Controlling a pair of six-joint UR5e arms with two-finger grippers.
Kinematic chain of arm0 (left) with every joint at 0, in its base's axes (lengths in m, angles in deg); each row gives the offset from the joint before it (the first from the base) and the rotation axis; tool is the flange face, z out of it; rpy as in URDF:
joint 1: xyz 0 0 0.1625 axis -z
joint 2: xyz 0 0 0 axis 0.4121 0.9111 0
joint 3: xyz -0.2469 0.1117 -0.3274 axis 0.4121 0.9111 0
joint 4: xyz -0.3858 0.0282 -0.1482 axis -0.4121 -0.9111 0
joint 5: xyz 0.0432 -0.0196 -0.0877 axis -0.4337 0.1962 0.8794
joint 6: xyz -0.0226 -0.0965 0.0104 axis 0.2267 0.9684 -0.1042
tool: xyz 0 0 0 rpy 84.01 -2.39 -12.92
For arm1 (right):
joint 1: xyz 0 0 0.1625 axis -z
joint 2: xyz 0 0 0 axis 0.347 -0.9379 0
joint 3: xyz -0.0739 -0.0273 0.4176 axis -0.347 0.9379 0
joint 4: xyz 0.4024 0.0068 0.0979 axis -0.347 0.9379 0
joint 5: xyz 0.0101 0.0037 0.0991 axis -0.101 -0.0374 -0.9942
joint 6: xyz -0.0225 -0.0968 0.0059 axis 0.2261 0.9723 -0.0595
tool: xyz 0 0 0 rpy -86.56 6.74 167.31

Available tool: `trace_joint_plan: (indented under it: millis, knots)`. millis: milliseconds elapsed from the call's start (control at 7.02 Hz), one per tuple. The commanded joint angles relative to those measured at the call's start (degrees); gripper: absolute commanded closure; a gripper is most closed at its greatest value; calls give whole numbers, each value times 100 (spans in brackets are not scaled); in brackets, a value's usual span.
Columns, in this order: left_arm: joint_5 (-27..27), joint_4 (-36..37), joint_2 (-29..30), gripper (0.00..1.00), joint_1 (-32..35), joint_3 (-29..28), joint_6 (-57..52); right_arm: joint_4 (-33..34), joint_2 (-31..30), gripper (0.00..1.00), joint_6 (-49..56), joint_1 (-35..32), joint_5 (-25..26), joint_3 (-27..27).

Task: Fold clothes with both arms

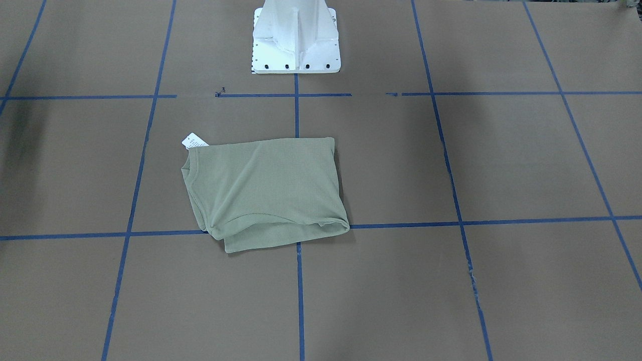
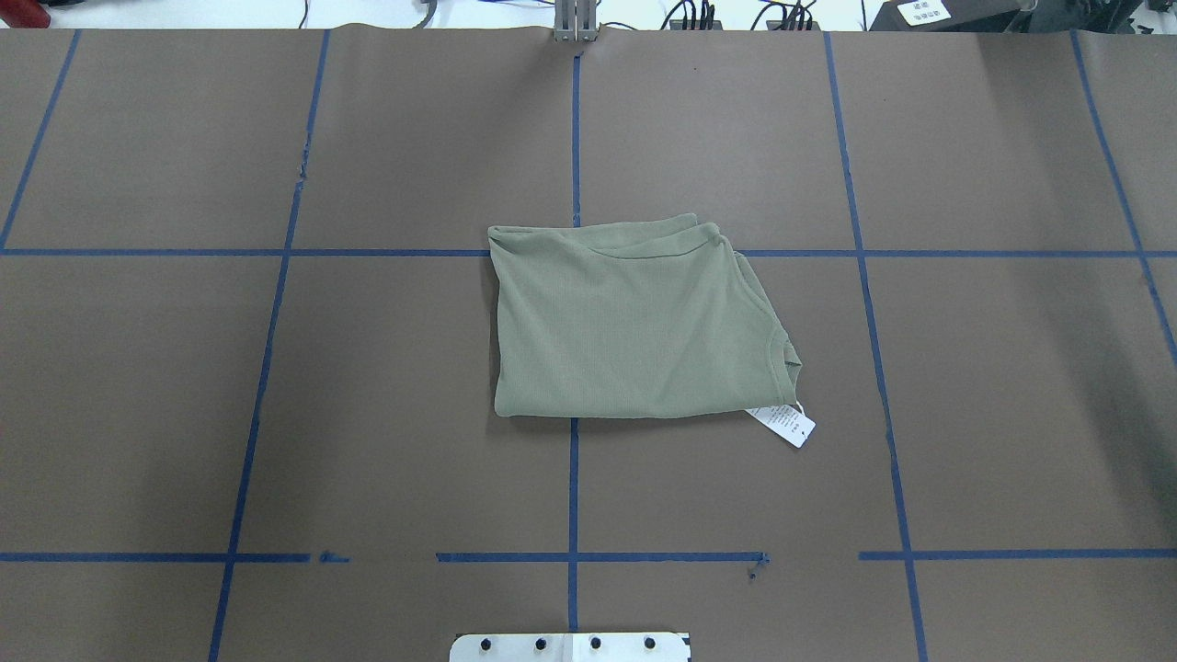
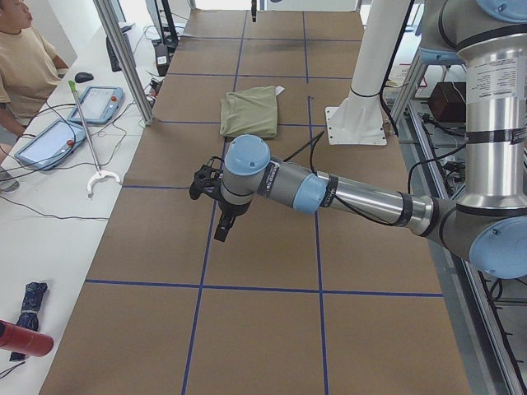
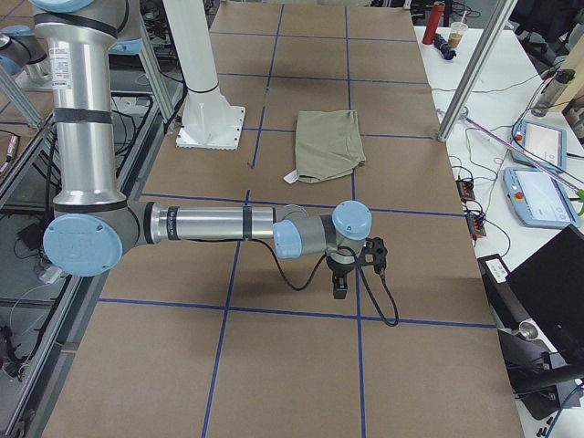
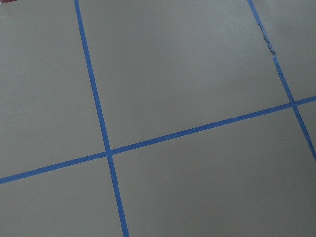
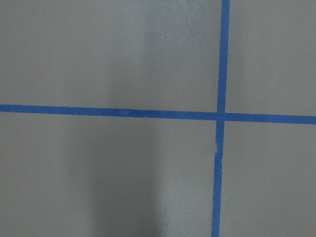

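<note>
1. The step in hand, as I judge it, is the very end of the folding. The pale sage-green knit shirt [image 2: 634,322] already lies as a compact rectangle of several layers, and nothing holds it.
2. The silver-grey left arm with light blue joint caps [image 3: 362,197] stretches high over the brown paper-covered table with blue tape lines [image 2: 1011,414], well apart from the shirt, toward the table's end on the robot's left.
3. Its black left gripper [image 3: 224,229] points down at bare paper. It shows only in the side view, so I cannot tell if the claw is open or closed.
4. The matching right arm [image 4: 210,224] does the same, but lower, toward the other end. For its black right gripper [image 4: 339,287] I also cannot tell the state (both wrist cameras see only paper and tape).
5. The next move, if there is one, calls for both arms to come to the table's middle and make one more tidy fold. The bundle may equally count as finished.
6. The shirt lies in the table's middle, in front of the white metal pedestal base [image 1: 296,37], over the crossing of two tape lines.
7. Its surface is mostly smooth, with soft creases near the round ribbed collar [image 2: 782,354], which shows at the robot's right side.
8. The white hang tag [image 2: 783,425] sticks out on the paper just beside that corner.
9. At the edge far from the robot the layers do not match exactly, and a lower layer peeks out.
</note>
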Motion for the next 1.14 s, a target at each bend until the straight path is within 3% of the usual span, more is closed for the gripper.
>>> trace_joint_plan:
  millis: [0, 997]
  knots:
    - [-6, -24, 22, 0, -3, 34, 0, -2, 106, 0, -3, 0, 4, -37]
    - [2, -59, 110, 0, -20, 34, 0, -2, 142, 0, -3, 0, 4, -46]
